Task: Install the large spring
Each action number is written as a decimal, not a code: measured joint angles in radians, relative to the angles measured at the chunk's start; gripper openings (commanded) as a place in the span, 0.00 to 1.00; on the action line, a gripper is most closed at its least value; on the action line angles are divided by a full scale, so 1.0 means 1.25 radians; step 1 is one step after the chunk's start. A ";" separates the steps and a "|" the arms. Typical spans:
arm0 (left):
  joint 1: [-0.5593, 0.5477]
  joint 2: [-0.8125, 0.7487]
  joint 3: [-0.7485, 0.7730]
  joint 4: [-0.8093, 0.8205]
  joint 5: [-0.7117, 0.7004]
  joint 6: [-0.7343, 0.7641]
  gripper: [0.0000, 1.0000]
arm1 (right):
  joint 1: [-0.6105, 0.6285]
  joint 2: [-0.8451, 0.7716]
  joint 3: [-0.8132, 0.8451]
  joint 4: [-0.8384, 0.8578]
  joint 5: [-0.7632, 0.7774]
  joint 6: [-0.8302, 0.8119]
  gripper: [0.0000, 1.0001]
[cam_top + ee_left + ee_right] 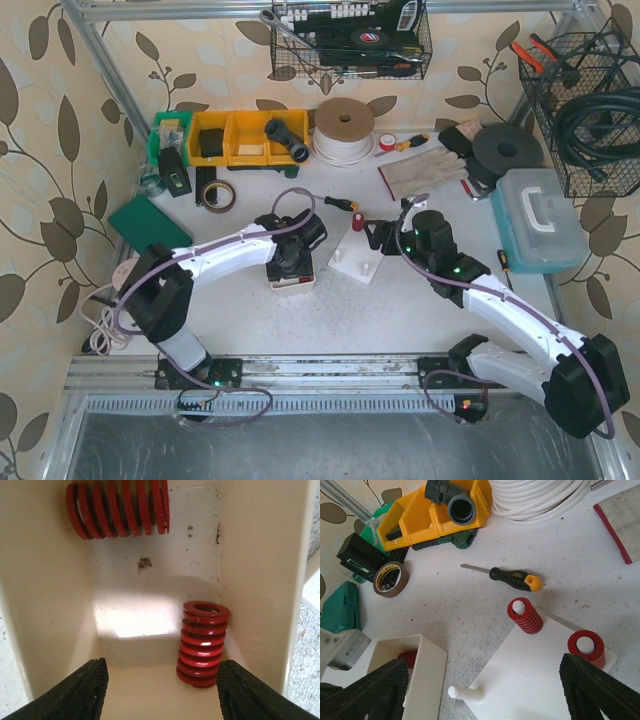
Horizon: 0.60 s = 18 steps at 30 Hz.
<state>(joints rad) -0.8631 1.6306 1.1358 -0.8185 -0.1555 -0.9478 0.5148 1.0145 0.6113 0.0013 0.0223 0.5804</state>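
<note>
Though it's down inside the white bin, left gripper (162, 677): fingers apart, not clamped on anything.
White bin (260, 555): sits on the table just left of the peg board, with two red springs in it.
Large spring (117, 507): lying on its side at the far end of the bin, well clear of the fingers, so not on a peg yet.
Smaller spring (202, 642): lying on its side on the bin floor, just beside the right-hand finger (245, 690); can't tell if they touch.
Peg board (540, 670): white, flat on the table. Two pegs already wear red springs (525, 615), and the near peg (465, 692) is bare.
Right gripper (482, 682): hanging over the far right side of the board, fingers wide apart, nothing in them.
</note>
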 measured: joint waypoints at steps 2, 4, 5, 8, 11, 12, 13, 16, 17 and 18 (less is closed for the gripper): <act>0.000 0.018 0.011 0.001 0.000 0.004 0.61 | 0.000 0.000 0.000 0.002 0.000 0.000 0.82; 0.000 0.030 0.014 0.007 0.001 0.005 0.60 | 0.000 0.000 0.000 0.002 0.000 0.000 0.81; 0.000 0.035 0.014 0.007 0.001 0.005 0.60 | 0.000 0.001 0.000 0.002 0.000 0.000 0.81; 0.000 0.045 0.014 0.010 0.001 0.002 0.60 | 0.000 0.002 0.000 0.002 0.000 0.000 0.81; 0.000 0.058 0.013 0.016 0.001 0.000 0.60 | 0.000 0.002 0.000 0.002 0.000 0.000 0.81; 0.000 0.065 0.013 0.018 0.001 0.000 0.60 | 0.000 0.002 0.000 0.002 0.000 0.000 0.81; 0.000 0.073 0.013 0.021 0.001 0.000 0.60 | 0.000 0.002 0.000 0.002 0.000 0.000 0.81; 0.000 0.091 0.023 0.035 0.006 0.000 0.60 | 0.000 0.008 0.000 0.002 0.000 0.000 0.81; 0.000 0.097 0.025 0.037 0.007 -0.001 0.60 | 0.000 0.010 0.000 0.002 0.000 0.000 0.81; 0.000 0.100 0.026 0.040 0.007 -0.001 0.60 | 0.000 0.012 0.000 0.002 0.000 0.000 0.81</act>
<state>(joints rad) -0.8631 1.7561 1.1679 -0.7681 -0.1471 -0.9485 0.5148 1.0290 0.6113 0.0036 0.0223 0.5808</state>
